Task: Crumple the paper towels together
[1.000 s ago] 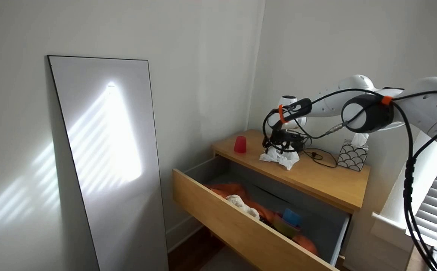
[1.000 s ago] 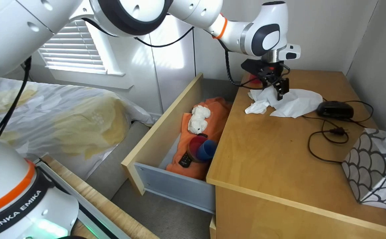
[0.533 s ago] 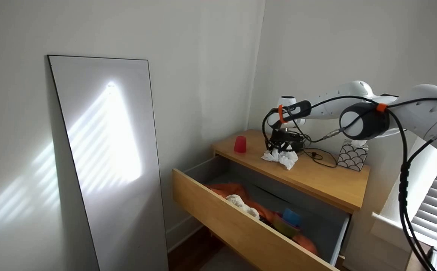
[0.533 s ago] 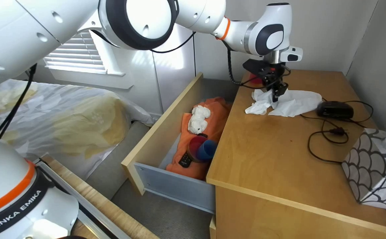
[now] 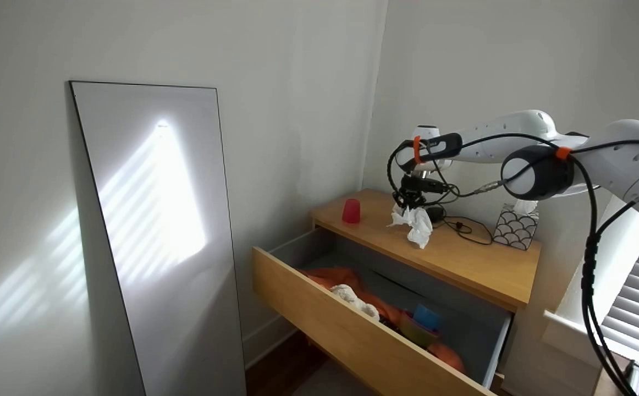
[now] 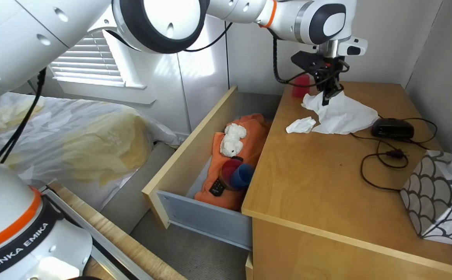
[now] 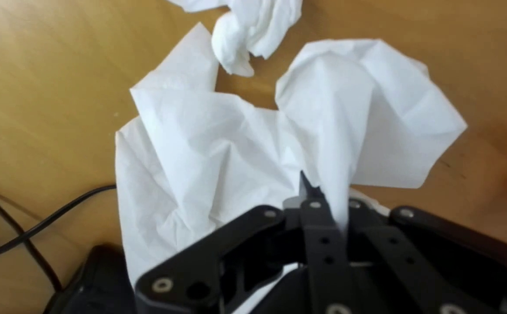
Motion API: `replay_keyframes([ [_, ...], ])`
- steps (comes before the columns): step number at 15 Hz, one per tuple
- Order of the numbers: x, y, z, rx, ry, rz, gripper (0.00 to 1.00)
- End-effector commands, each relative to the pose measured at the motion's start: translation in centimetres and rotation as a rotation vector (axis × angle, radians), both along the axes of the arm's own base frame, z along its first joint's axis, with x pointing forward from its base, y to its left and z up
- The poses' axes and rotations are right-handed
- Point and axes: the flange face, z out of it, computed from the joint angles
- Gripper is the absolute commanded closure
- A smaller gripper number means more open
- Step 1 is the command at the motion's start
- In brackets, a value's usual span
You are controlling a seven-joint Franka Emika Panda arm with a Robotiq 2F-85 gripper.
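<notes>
The paper towels lie on the wooden dresser top as two white, wrinkled pieces. In the wrist view, a fold of the larger sheet (image 7: 183, 144) runs up between the fingers of my gripper (image 7: 328, 192), which is shut on it. In an exterior view, the gripper (image 6: 329, 99) stands a little above the dresser, and the pinched part of the larger sheet (image 6: 350, 116) is drawn up while its edge reaches the surface. A smaller twisted wad (image 7: 253, 30) rests apart, toward the dresser's front edge. The white sheet (image 5: 419, 226) hangs beneath the gripper (image 5: 406, 208) in an exterior view.
A red cup (image 5: 351, 211) stands beside the towels. A black device (image 6: 392, 128) with loose cables lies close to the larger sheet. The tissue box (image 6: 432, 198) sits farther along the dresser top. Below, the open drawer (image 5: 352, 324) holds orange cloth, a white plush toy (image 6: 233, 140) and cups.
My gripper has closed on the larger sheet and risen, drawing its pinched part upward. The smaller wad has stayed on the dresser and now shows separately.
</notes>
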Motion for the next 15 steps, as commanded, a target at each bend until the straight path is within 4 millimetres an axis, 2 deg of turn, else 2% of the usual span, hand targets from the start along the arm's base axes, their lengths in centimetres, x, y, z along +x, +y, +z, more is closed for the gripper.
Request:
replay_keyframes([
  [1,-1.3,-1.0,3.3,0.079,0.003,-0.040,1.00],
  [5,-2.9,-0.5,5.3,0.132,0.070,0.003,1.00],
  [8,-3.3,1.0,5.1,0.156,0.110,0.023,1.00],
  [12,-3.3,3.9,3.1,0.170,0.160,0.036,1.00],
  [15,-3.4,5.2,0.3,0.158,0.197,0.000,1.00],
])
